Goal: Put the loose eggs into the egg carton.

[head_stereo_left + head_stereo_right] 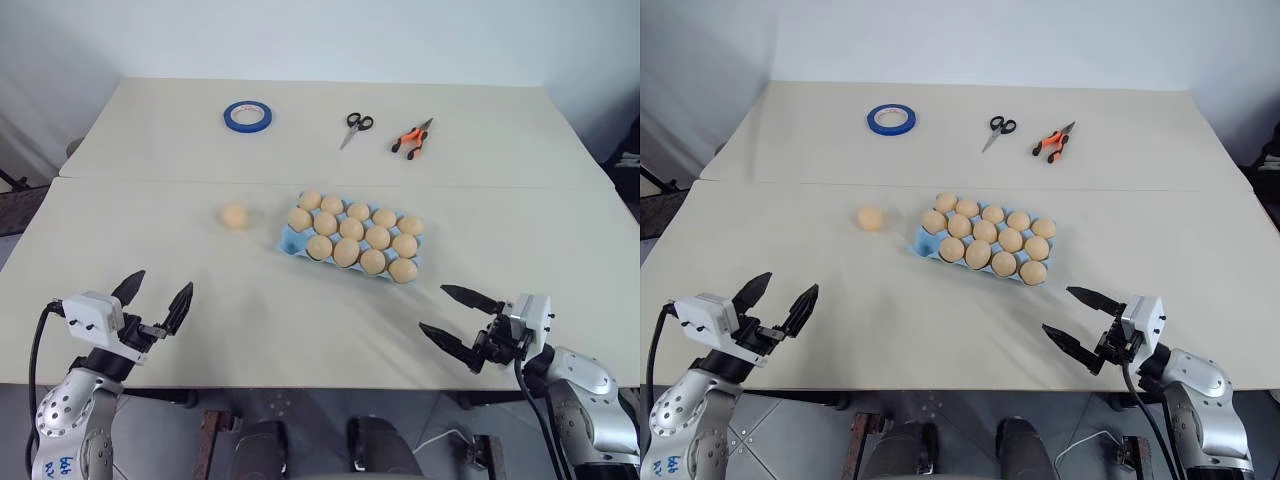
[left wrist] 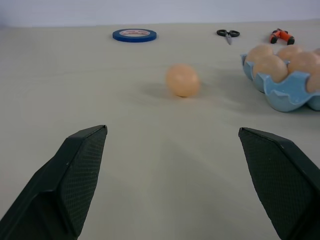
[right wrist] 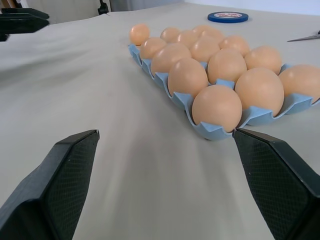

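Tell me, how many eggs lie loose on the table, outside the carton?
1. The loose egg lies on the table, apart from the carton, on its left. The other eggs sit in carton cups. No hidden ones seem likely.

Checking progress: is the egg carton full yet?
Not full. The egg carton shows one empty cup at its near-left corner, and one loose egg lies on the table beside it.

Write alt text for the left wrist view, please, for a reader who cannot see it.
One loose egg lies on the table beyond the open left gripper, apart from the egg carton. A blue tape roll, scissors and orange pliers lie farther back.
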